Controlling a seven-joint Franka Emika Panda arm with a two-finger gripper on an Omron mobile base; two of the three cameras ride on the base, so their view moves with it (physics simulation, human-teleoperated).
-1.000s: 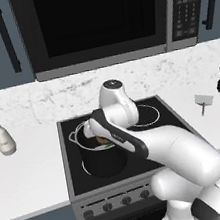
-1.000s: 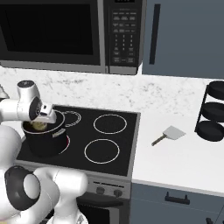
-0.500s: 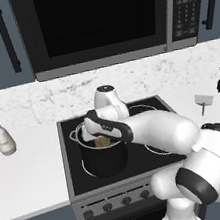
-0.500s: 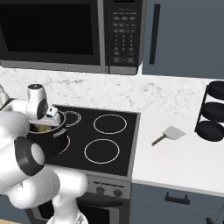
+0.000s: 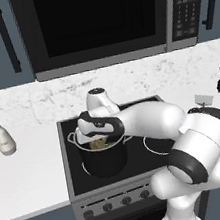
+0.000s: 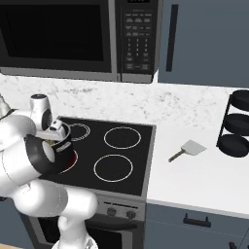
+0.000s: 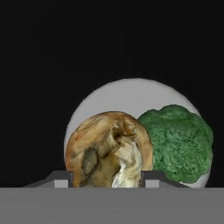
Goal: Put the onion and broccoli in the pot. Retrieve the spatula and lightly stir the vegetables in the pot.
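One spatula (image 6: 187,150), blade pointing away right.

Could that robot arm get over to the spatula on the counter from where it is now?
Probably yes. The spatula lies in the open on the counter right of the stove, nothing around it. The gripper is down in the pot, so it must lift out first.

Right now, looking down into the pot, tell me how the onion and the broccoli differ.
The onion is tan and brown with papery, streaked skin; the broccoli is dark green and bumpy. The onion sits between the gripper fingertips, while the broccoli lies beside it, outside them. The onion looks slightly nearer the camera and overlaps the broccoli's edge. Both are roundish, similar in size, and inside the pot.
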